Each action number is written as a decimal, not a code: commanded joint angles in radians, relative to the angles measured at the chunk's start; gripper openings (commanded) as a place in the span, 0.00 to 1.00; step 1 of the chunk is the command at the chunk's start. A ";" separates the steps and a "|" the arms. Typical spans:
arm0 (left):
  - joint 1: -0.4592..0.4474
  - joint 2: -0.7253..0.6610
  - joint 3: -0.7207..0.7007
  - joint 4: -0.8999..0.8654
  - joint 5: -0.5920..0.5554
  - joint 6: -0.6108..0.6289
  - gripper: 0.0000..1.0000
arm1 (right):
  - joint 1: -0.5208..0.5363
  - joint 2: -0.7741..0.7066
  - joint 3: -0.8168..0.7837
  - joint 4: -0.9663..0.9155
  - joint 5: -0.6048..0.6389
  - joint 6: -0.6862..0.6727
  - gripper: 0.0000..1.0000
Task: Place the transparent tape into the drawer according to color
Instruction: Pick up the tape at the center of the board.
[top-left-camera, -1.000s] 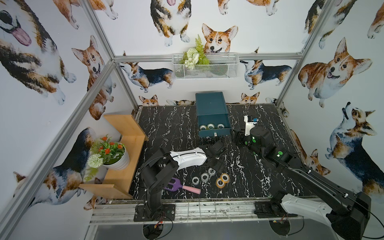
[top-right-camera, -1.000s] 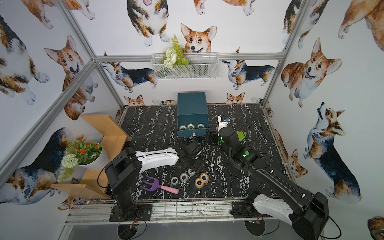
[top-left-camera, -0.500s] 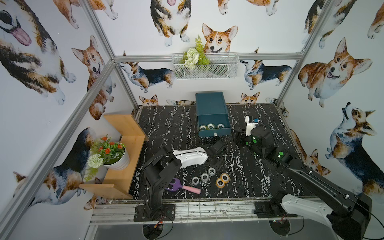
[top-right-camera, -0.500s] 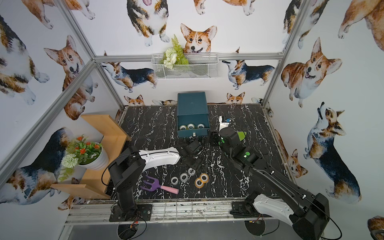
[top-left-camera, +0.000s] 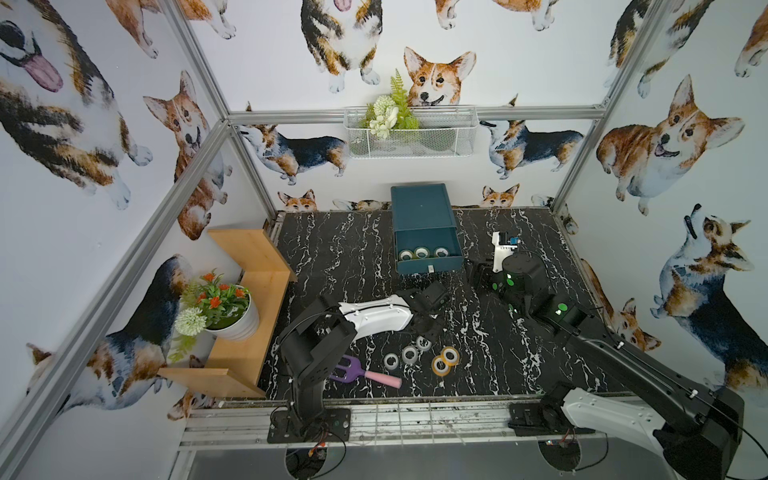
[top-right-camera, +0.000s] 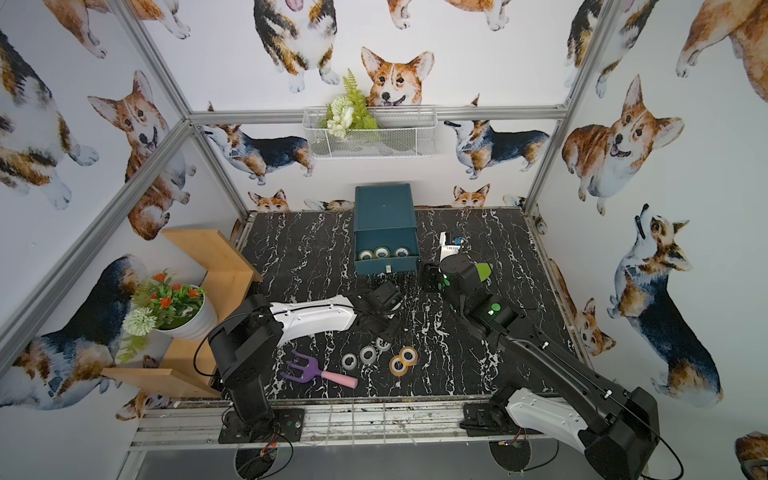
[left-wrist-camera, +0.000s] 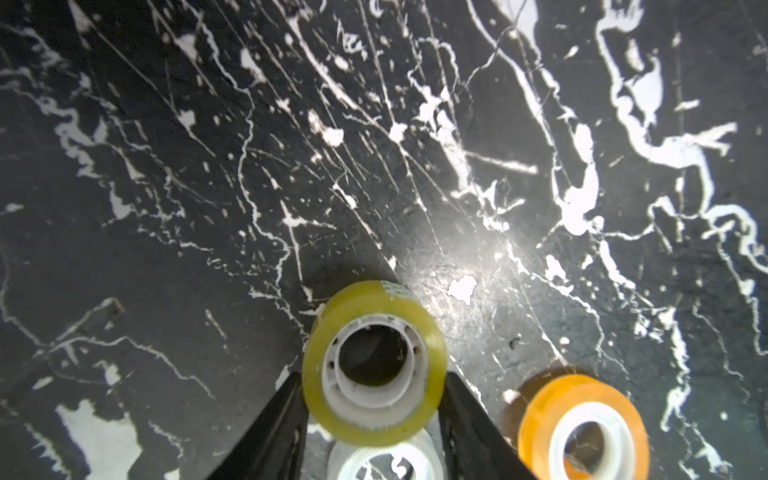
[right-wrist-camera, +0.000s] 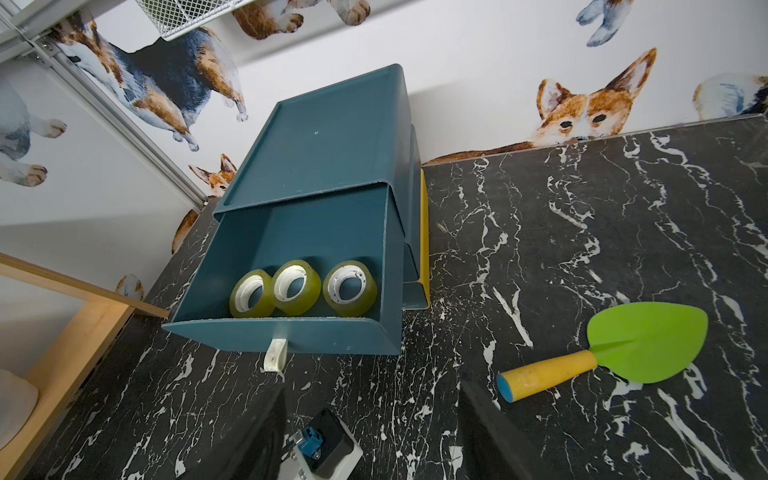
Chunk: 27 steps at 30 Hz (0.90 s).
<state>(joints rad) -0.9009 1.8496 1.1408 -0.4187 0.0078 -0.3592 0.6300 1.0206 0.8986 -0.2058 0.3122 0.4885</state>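
Note:
My left gripper (left-wrist-camera: 374, 415) is shut on a yellow-green transparent tape roll (left-wrist-camera: 374, 361); a black finger (left-wrist-camera: 282, 419) presses on each side of it. A clear roll (left-wrist-camera: 386, 461) lies just behind it and an orange roll (left-wrist-camera: 582, 428) beside it. In both top views the left gripper (top-left-camera: 430, 328) stands over the row of clear rolls (top-left-camera: 409, 354) and two orange rolls (top-left-camera: 445, 360). The teal drawer (right-wrist-camera: 291, 332) is pulled out with three yellow-green rolls (right-wrist-camera: 297, 289) inside. My right gripper (right-wrist-camera: 374, 415) hangs open in front of the drawer (top-left-camera: 428, 266), holding nothing.
A purple toy fork with a pink handle (top-left-camera: 361, 374) lies near the front edge. A green toy trowel (right-wrist-camera: 623, 345) lies right of the drawer. A small white and black camera mount sits on the left gripper. A wooden shelf (top-left-camera: 249, 257) with a flower pot (top-left-camera: 232, 320) stands at the left.
The left gripper's jaws have closed in from wide open onto the yellow-green roll. The right arm has moved slightly to the right.

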 joint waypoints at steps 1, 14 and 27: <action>0.001 0.028 0.013 -0.013 0.011 0.000 0.60 | -0.001 -0.001 -0.001 0.001 0.007 0.001 0.70; 0.000 0.001 0.008 -0.021 -0.017 0.000 0.55 | -0.010 -0.009 -0.005 0.002 0.019 0.001 0.70; 0.011 -0.288 0.079 -0.159 -0.009 0.003 0.51 | -0.017 -0.009 -0.003 0.006 0.012 0.005 0.70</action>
<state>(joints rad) -0.8967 1.6127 1.1927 -0.5278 0.0025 -0.3660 0.6147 1.0145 0.8917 -0.2062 0.3134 0.4889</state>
